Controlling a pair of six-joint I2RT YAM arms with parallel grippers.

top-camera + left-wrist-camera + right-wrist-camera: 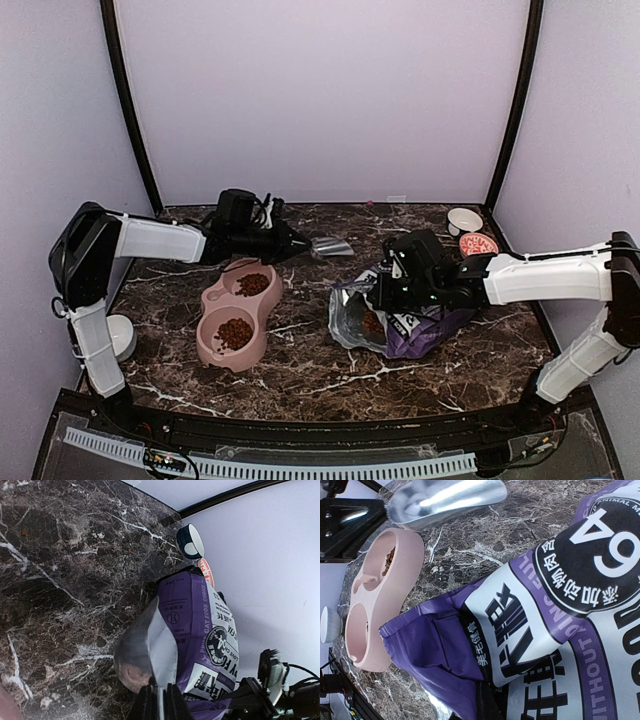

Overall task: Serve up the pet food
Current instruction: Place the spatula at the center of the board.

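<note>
Pet food lies as brown kibble in both cups of the pink double bowl; the far cup's heap also shows in the right wrist view. My left gripper is shut on the handle of a metal scoop, held just beyond the bowl's far cup. The scoop looks shiny, with no kibble showing in it. My right gripper is shut on the top edge of the purple-and-white bag, which lies open towards the bowl. The fingers pinch the bag's purple fold.
A white bowl and a red-patterned dish sit at the back right corner. A white round object rests by the left arm's base. Purple walls close in the marble table on three sides.
</note>
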